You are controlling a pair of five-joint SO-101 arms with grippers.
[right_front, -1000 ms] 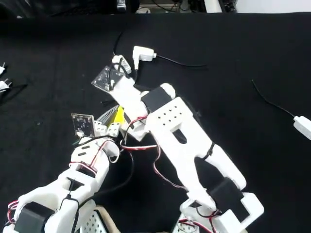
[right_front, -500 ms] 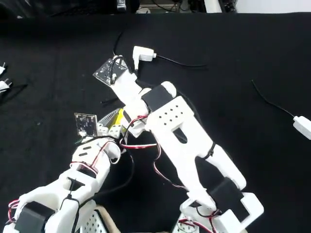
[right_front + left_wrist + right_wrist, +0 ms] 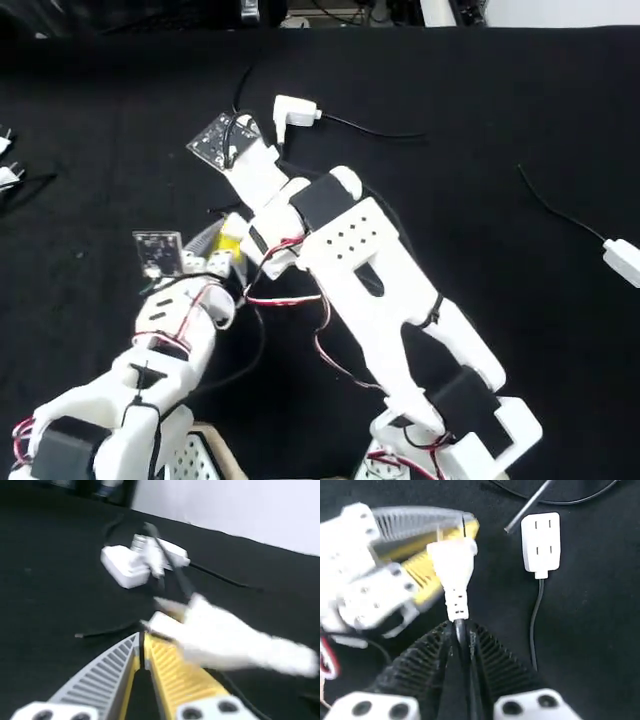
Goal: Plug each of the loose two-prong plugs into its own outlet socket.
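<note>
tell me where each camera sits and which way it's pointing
High view: fixed above the table, looking down on left arm, right arm and outlet.
Left wrist view: on the left arm, facing past its yellow-grey jaws toward the outlet.
Right wrist view: on the right arm, facing past its black jaws, plug between them, toward the outlet.
Shared: all three show the outlet.

Smooth plastic plug [image 3: 453,567], matt table [image 3: 500,130]

No legible print (labels included)
</note>
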